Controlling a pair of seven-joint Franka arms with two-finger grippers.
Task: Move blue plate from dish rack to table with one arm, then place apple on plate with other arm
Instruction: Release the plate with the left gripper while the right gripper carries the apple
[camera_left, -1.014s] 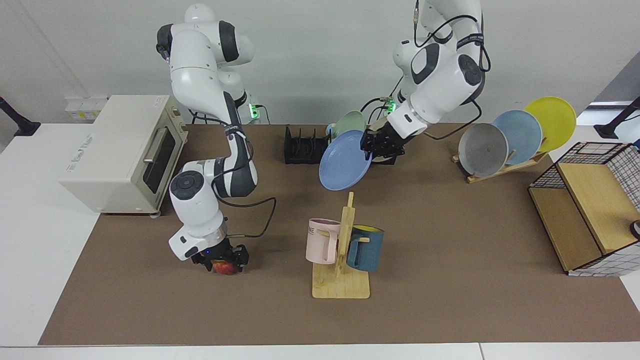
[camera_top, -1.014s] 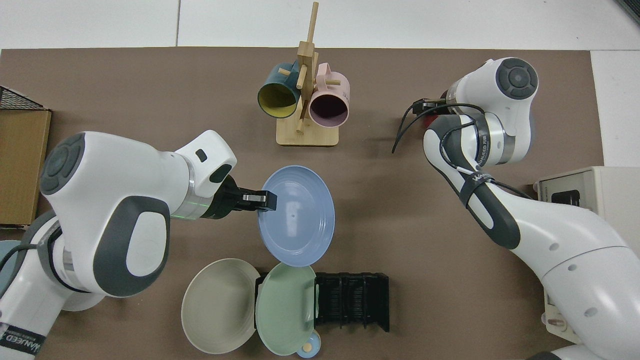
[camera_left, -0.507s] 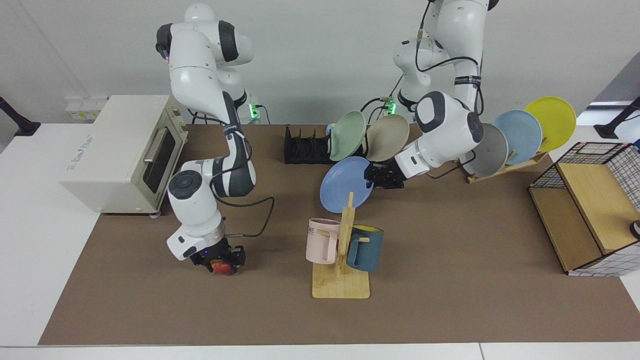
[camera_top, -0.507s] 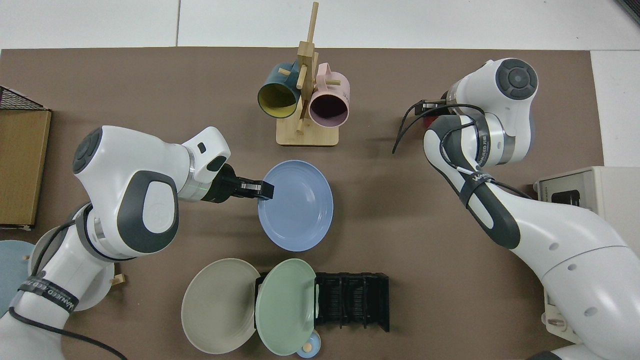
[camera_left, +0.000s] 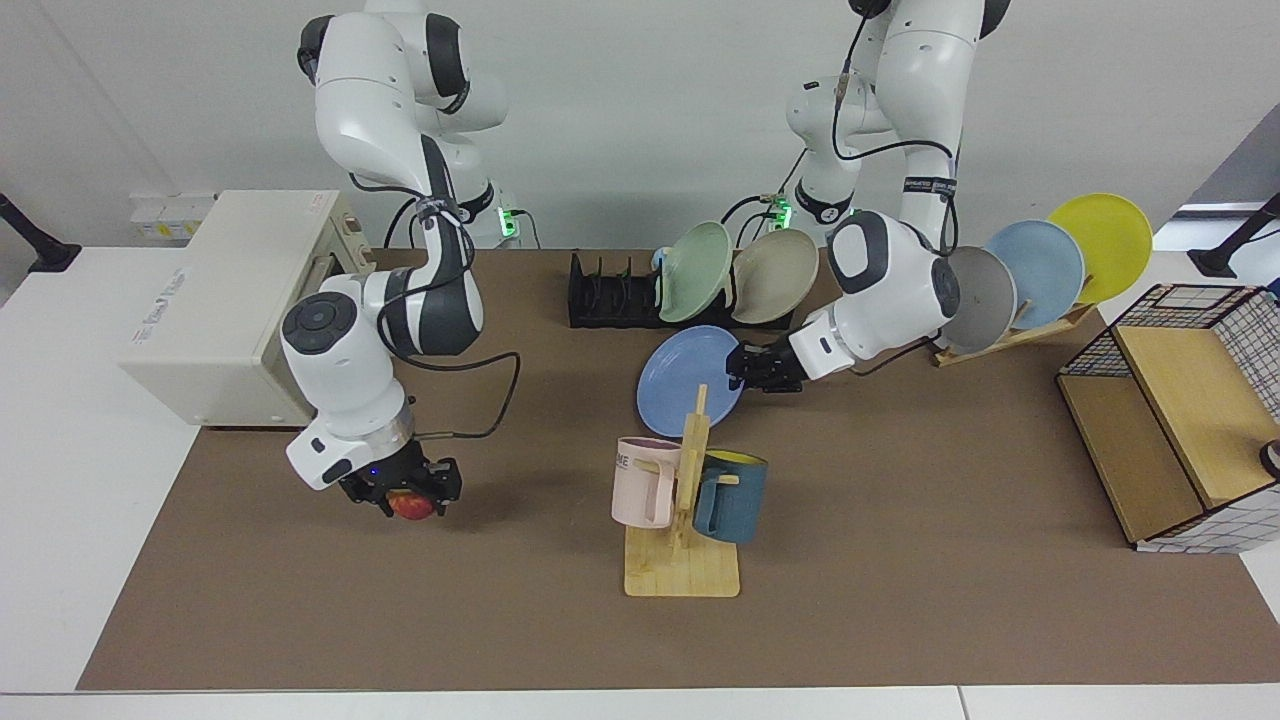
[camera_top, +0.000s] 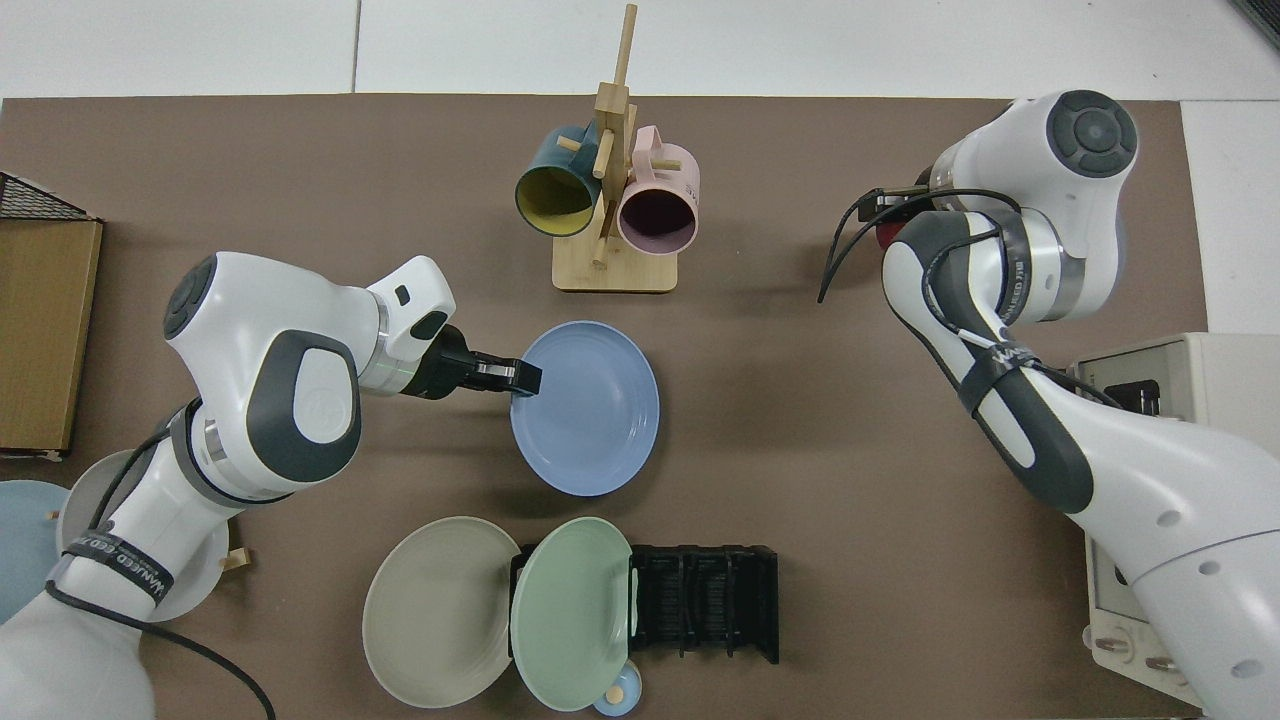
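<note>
While the blue plate (camera_left: 690, 367) lies nearly flat and low over the table (camera_left: 900, 560), just in front of the dish rack (camera_left: 615, 293) and behind the wooden mug tree (camera_left: 683, 520), the left gripper (camera_left: 750, 368) clamps its rim on the side toward that arm's base; whether the plate's underside already touches the mat cannot be told from either view. In the top view the same plate (camera_top: 585, 407) sits between the mug tree (camera_top: 612, 170) and the rack (camera_top: 700, 603), with the left gripper (camera_top: 515, 378) pinching its edge. The apple (camera_left: 409, 505) is clenched in the right gripper (camera_left: 405, 495), lifted clear of the mat near the white toaster oven (camera_left: 240, 300). The relation governing the coming move: the plate lies well apart from the apple, across the table toward the left arm's side and farther back, so the right arm can lift the apple clear of it. A green plate (camera_left: 695, 270) and a beige plate (camera_left: 772, 275) lean at the rack's end. Legible writing is scant: letters ending "ME" on the pink mug, a faint label on the oven's top that cannot be read, and bands on the arms whose printing is too small to make out.
</note>
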